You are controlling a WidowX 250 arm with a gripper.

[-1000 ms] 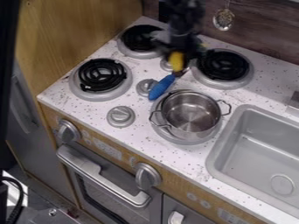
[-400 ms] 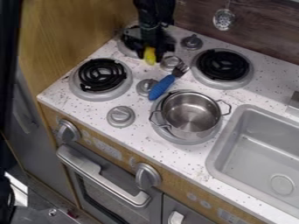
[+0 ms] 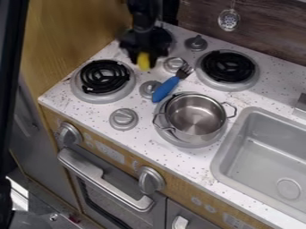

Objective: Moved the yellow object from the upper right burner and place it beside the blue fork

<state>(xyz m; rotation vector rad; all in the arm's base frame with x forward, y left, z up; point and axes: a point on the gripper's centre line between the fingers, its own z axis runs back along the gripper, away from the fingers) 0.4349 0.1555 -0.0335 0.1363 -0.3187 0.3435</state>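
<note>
The black gripper [image 3: 143,57] hangs over the back left part of the stove top, just in front of the back left burner, which it partly covers. It is shut on the yellow object [image 3: 143,61], whose lower end pokes out below it. To the right and slightly nearer the front lies the blue fork [image 3: 165,88], its dark tines toward the upper right burner [image 3: 228,66] and its handle end beside the pot. A gap of white counter separates the yellow object from the fork.
A steel pot [image 3: 195,115] sits on the front right burner. The front left burner [image 3: 104,77] is left of the fork, with stove knobs [image 3: 124,118] between and around the burners. The sink [image 3: 269,156] is at right, a wooden wall [image 3: 71,31] at left.
The gripper has moved left with the yellow object, from above the fork's tines to the left of the fork. The fork and pot have stayed put.
</note>
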